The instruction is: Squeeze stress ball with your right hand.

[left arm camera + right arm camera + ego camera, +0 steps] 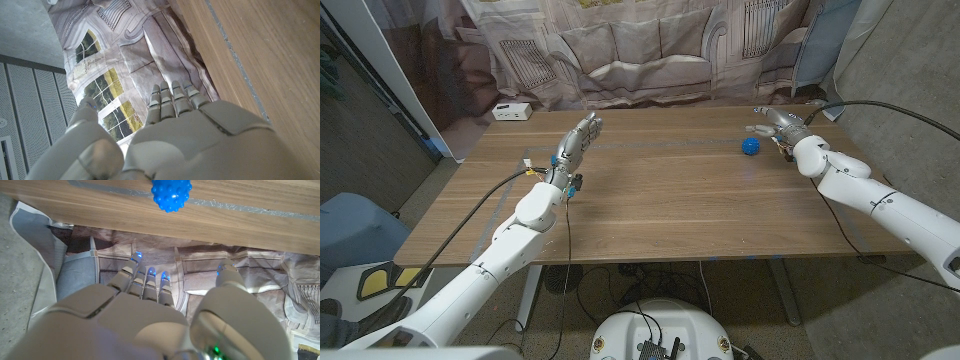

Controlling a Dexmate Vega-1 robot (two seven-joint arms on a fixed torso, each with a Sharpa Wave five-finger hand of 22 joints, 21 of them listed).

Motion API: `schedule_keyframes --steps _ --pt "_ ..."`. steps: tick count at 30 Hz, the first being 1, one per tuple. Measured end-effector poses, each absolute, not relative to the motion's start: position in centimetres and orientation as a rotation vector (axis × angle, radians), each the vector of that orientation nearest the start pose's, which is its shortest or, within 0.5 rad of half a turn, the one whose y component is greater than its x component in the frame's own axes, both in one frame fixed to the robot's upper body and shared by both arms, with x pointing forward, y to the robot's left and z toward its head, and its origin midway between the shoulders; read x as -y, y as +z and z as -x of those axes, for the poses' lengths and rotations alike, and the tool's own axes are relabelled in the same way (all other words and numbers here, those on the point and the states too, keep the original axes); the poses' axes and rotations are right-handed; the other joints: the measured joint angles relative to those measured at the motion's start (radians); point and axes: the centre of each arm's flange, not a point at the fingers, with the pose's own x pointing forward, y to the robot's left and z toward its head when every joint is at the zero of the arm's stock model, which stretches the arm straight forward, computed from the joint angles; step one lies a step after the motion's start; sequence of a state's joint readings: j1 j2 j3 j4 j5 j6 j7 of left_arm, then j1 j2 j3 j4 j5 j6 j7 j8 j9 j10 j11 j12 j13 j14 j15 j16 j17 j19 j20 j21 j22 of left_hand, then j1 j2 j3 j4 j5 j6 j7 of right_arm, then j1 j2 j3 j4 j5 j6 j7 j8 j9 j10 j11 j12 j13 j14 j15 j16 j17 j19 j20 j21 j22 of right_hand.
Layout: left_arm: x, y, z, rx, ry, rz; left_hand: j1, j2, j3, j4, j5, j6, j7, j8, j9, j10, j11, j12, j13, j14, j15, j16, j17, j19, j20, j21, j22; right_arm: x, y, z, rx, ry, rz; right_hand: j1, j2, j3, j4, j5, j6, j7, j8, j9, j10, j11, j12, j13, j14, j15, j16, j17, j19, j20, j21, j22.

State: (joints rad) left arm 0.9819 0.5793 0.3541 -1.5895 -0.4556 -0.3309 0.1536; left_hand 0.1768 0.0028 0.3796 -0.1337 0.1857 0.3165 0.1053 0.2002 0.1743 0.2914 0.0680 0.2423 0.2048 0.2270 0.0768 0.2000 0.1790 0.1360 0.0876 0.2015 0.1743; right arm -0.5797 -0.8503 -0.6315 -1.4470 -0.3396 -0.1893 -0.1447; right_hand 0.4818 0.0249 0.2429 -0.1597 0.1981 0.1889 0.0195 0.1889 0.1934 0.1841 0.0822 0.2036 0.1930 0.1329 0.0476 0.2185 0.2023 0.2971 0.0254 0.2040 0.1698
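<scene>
One blue stress ball (750, 146), knobbly, seen lying on the far right of the wooden bench (660, 200), just left of the right robot hand (772, 124) and apart from it. Right robot hand released, fingers spread, grasping nothing. Left robot hand (576, 143) likewise released, raised over the far left. Judged light, soft and springy; best wrapped whole around its middle.

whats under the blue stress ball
The blue stress ball sits directly on the wooden table, apart from the right hand. Its contact spot is hidden by the ball itself.
</scene>
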Motion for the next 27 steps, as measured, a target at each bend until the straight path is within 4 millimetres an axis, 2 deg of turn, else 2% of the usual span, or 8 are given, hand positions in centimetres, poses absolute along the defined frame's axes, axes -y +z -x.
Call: schedule_keyframes --steps 6,11,14,20,27 --pt "-26.1 -1.1 -58.9 0.758 -0.159 -0.101 0.000 0.000 0.000 0.000 0.000 0.000 0.000 0.000 0.000 0.000 0.000 0.000 0.000 0.000 0.000 0.000 0.000 0.000 0.000 0.000 0.000 34.9 7.2 -65.5 0.463 -0.264 1.329 0.031 -0.007 0.011 -0.011 0.000 -0.009 -0.002 0.000 0.000 0.000 0.000 0.000 0.000 0.007 -0.007 0.000 -0.003 0.010 0.000 0.000 0.000" --pt "-26.1 -1.2 -58.8 0.757 -0.157 -0.099 0.000 0.000 0.000 0.000 0.000 0.000 0.000 0.000 0.000 0.002 -0.002 0.000 0.000 0.000 0.000 -0.004 0.000 0.000 0.000 0.000 0.000 34.6 7.2 -65.7 0.446 -0.261 1.353 0.093 -0.012 0.029 -0.029 0.006 -0.017 -0.005 0.008 0.005 -0.006 -0.006 0.000 0.000 0.010 -0.010 0.000 -0.002 0.027 0.016 0.000 -0.002" --pt "-26.1 -1.2 -58.8 0.757 -0.156 -0.098 0.000 0.000 0.000 0.000 0.000 0.000 0.000 0.000 0.000 0.002 -0.002 0.000 0.000 0.000 0.000 -0.004 0.000 0.000 0.000 0.000 0.000 34.4 7.3 -65.8 0.438 -0.257 1.366 0.122 -0.017 0.037 -0.029 0.006 -0.003 -0.019 0.015 0.005 -0.011 -0.011 0.000 0.003 0.012 -0.012 0.000 -0.003 0.034 0.023 0.000 -0.002" --pt "-26.1 -1.4 -58.6 0.757 -0.153 -0.094 0.000 0.000 0.000 0.000 0.000 0.000 0.000 0.000 0.000 0.002 -0.002 0.000 0.000 0.000 0.000 -0.004 0.000 0.000 0.000 0.000 0.000 34.1 7.3 -66.2 0.412 -0.241 1.391 0.155 -0.026 0.048 -0.029 0.014 0.002 -0.024 0.019 0.009 -0.011 -0.011 0.000 0.005 0.012 -0.012 0.000 -0.003 0.043 0.028 0.000 -0.002" --pt "-26.2 -1.5 -58.4 0.755 -0.150 -0.094 0.000 0.000 0.000 0.000 0.000 0.011 0.000 0.000 0.000 0.002 -0.002 0.000 0.000 0.000 0.000 -0.004 0.000 0.000 0.000 0.000 0.000 33.7 7.4 -66.8 0.388 -0.221 1.403 0.206 -0.045 0.065 -0.025 0.014 0.008 -0.003 0.019 0.009 -0.007 -0.015 0.000 0.005 0.042 -0.015 0.000 -0.007 0.095 0.027 0.004 -0.002"
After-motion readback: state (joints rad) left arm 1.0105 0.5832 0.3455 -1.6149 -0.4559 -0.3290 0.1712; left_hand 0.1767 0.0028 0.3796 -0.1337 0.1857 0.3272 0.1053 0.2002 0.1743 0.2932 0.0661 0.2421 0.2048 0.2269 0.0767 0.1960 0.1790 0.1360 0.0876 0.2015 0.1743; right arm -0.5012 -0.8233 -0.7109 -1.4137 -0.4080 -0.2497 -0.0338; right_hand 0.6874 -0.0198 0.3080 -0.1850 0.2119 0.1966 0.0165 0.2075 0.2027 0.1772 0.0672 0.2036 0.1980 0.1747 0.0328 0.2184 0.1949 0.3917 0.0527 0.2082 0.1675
